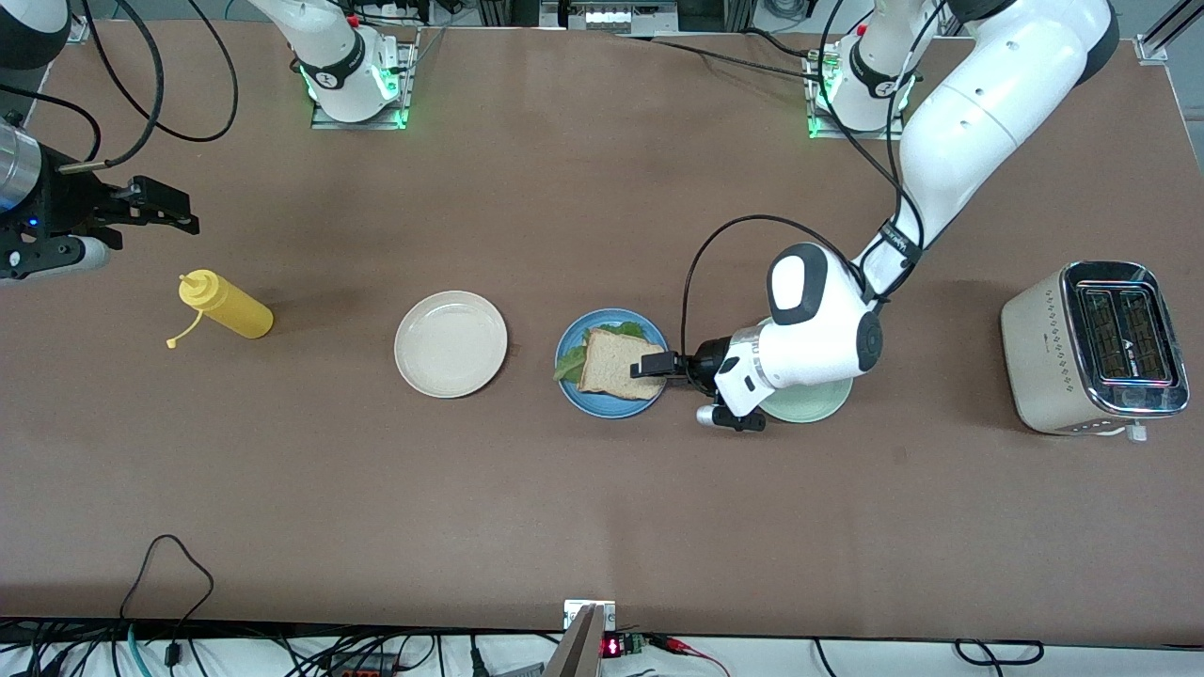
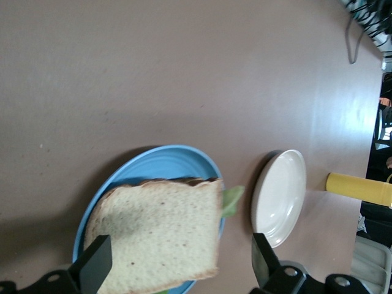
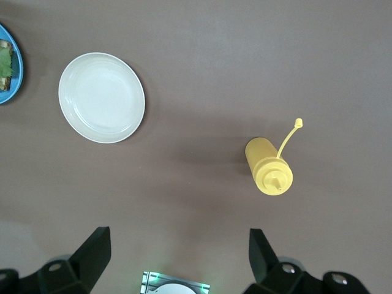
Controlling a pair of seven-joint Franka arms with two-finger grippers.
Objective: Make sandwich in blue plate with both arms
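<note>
The sandwich [image 1: 618, 364] lies on the blue plate [image 1: 569, 339] in the middle of the table: a tan bread slice on top, green lettuce [image 1: 570, 361] sticking out beneath. In the left wrist view the top slice [image 2: 159, 233] covers much of the blue plate [image 2: 159, 160]. My left gripper [image 1: 651, 365] hangs open over the plate's edge toward the left arm's end, empty, its jaws wide on either side of the slice [image 2: 177, 263]. My right gripper [image 1: 174, 209] is open and empty above the table at the right arm's end, waiting [image 3: 177, 257].
A cream-white plate [image 1: 451, 343] sits beside the blue plate. A yellow squeeze bottle [image 1: 226, 305] stands toward the right arm's end. A pale green plate [image 1: 818, 404] is partly hidden under my left wrist. A toaster [image 1: 1096, 346] stands at the left arm's end.
</note>
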